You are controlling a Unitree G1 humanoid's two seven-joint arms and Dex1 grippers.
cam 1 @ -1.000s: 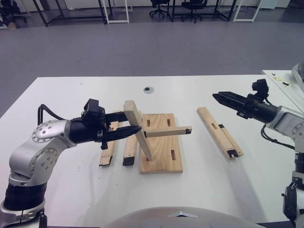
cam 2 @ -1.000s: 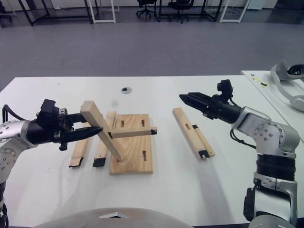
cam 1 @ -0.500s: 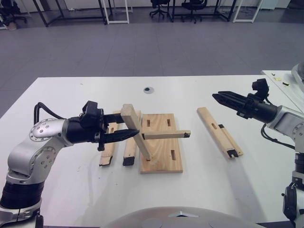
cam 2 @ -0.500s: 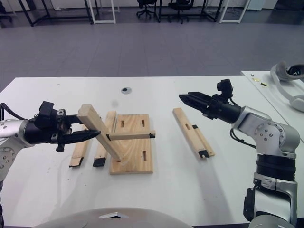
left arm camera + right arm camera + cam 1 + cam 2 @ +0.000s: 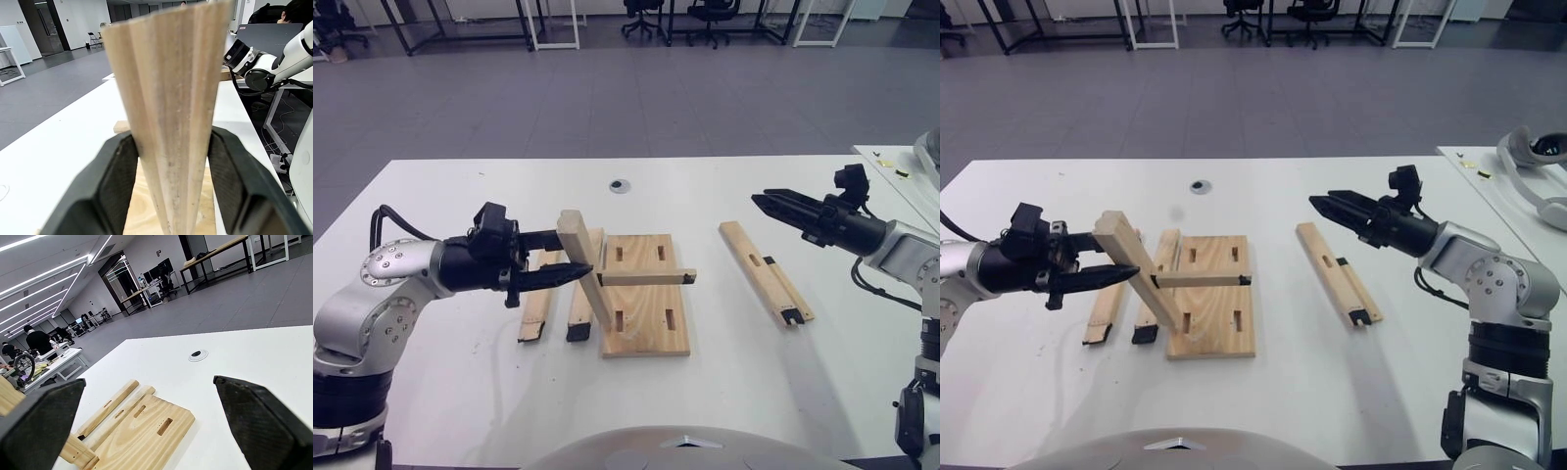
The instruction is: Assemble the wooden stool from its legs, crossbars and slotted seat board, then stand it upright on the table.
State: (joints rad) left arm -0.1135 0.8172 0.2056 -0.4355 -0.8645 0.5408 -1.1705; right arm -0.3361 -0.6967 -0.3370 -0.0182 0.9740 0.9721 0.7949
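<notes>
My left gripper (image 5: 576, 262) is shut on a wooden leg (image 5: 587, 279) that leans tilted, its lower end down by the slotted seat board (image 5: 651, 328). A crossbar (image 5: 646, 277) sticks out of the leg to the right, above the board. In the left wrist view the leg (image 5: 168, 98) sits between both pads (image 5: 115, 186). Two more pieces (image 5: 558, 299) lie flat just left of the board. Another pair of pieces (image 5: 766, 271) lies to the board's right. My right gripper (image 5: 760, 200) hovers open above that pair's far end, holding nothing.
A round cable hole (image 5: 621, 184) sits in the white table (image 5: 460, 196) behind the board. A second table (image 5: 1489, 166) with a headset (image 5: 1538, 147) stands at the far right. Bare tabletop lies in front of the board.
My left gripper has drawn back to the left with the leg, and the crossbar's free end has shifted left over the board. The right arm has kept still.
</notes>
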